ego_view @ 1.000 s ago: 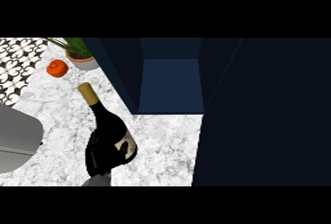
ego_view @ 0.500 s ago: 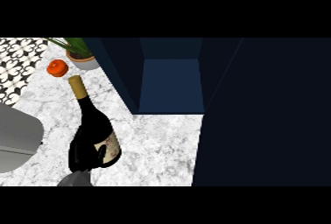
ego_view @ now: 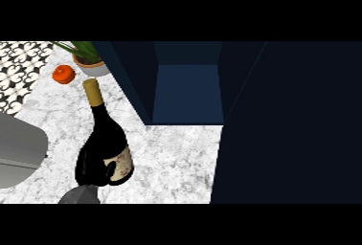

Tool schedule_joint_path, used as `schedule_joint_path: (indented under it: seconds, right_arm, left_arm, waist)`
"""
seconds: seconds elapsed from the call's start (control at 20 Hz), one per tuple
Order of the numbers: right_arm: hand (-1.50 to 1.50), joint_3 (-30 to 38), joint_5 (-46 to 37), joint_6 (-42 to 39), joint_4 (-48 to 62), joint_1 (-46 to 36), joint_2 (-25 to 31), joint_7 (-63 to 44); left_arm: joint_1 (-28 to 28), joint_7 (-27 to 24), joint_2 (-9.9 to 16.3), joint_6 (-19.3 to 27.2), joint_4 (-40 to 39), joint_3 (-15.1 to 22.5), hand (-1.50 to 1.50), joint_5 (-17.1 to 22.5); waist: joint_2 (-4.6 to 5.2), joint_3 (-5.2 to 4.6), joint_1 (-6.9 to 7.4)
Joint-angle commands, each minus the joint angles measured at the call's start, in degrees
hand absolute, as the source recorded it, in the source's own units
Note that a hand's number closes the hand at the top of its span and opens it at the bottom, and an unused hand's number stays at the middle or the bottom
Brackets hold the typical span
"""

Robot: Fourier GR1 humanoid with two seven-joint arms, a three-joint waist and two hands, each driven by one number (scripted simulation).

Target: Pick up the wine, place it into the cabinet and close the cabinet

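The wine bottle [ego_view: 99, 134] is dark glass with a tan foil neck and a pale label. It stands over the marble counter [ego_view: 170, 162] at the left, neck pointing away from me. My left hand [ego_view: 86, 165] is shut round its lower body, thumb across the label, with the grey forearm entering from the lower edge. The open cabinet [ego_view: 187, 91] lies to the right of the bottle and shows a dark blue inside. Its door [ego_view: 290, 129] fills the right of the view as a large dark panel. My right hand does not show.
A potted plant [ego_view: 88, 60] and an orange fruit [ego_view: 63, 74] sit at the far left, just beyond the bottle's neck. A grey rounded object [ego_view: 17, 153] takes up the left edge. A patterned tile floor shows past the counter's left edge.
The hand has carried the bottle leftward, away from the cabinet opening. The neck has swung towards the orange fruit and the plant.
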State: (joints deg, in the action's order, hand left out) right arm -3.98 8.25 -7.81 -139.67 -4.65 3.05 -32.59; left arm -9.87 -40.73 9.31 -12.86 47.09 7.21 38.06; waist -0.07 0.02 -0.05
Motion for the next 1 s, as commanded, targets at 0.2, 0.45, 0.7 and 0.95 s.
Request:
schedule_joint_path:
  seconds: [0.2, 0.45, 0.7, 0.95]
  right_arm:
    - [-1.50, 2.2, 3.3, 0.1, -1.8, -0.5, 0.2, -0.9]
    - [-1.50, 1.4, 5.0, 1.0, -5.9, 0.8, -0.3, -4.3]
    - [-1.50, 1.3, 4.0, -0.9, -3.4, 3.8, -0.5, 0.4]
    - [-1.50, 5.0, 6.6, -2.0, -1.1, -0.2, 2.1, -1.1]
  left_arm:
    - [6.2, 6.7, -4.7, 8.3, 16.5, 6.5, 1.50, -5.2]
    - [8.6, 13.6, -6.6, 14.8, 27.2, 9.0, 1.50, -6.2]
    - [6.3, 15.0, -9.2, 21.3, 27.1, 12.5, 1.50, -4.1]
    - [2.3, 11.2, -9.3, 26.5, 21.3, 16.5, 1.50, 1.0]
  waist:
    - [-0.07, 0.02, 0.28]
    - [-0.09, 0.00, 0.06]
    - [0.01, 0.00, -0.19]
    - [0.08, -0.02, -0.25]
